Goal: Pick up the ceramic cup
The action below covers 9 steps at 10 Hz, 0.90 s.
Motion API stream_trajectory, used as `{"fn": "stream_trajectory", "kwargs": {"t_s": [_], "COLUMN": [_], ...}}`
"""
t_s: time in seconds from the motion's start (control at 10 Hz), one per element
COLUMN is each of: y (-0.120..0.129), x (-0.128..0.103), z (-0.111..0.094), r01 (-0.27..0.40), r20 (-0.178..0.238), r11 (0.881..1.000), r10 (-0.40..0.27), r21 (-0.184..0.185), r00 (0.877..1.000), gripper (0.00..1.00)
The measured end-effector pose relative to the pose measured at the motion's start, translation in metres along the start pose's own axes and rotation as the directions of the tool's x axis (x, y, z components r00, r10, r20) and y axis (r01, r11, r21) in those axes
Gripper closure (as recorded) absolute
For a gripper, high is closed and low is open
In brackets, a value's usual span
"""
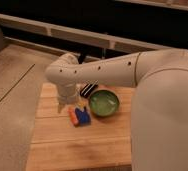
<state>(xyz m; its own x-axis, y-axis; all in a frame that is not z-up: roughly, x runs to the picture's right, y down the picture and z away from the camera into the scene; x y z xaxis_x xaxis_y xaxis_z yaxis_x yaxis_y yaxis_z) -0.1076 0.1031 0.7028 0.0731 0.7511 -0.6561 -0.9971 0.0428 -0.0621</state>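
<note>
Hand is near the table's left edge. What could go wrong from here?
1. No cup shows; the arm may hide it, so the hand, well above the table, could come down off target.
2. The blue-orange item and bowl sit close beside the hand; a sideways sweep lower down could knock them.

The one camera looks steeply down from above the robot's body, close enough that its white arm (152,80) fills the frame from 2 to 5 o'clock. It faces the wooden table (77,145), the gripper (63,106) hanging at 9 o'clock of the green bowl (104,103).
</note>
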Motion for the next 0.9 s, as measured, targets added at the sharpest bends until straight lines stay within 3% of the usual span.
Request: {"fn": "stream_trajectory", "kwargs": {"t_s": [0.9], "y": [0.0006], "x": [-0.0011], "z": [-0.0011], "r01": [0.005], "r20": [0.005], "r11": [1.0], "r10": [-0.005], "r21": [0.005], "r00": [1.0], "gripper": [0.35]}}
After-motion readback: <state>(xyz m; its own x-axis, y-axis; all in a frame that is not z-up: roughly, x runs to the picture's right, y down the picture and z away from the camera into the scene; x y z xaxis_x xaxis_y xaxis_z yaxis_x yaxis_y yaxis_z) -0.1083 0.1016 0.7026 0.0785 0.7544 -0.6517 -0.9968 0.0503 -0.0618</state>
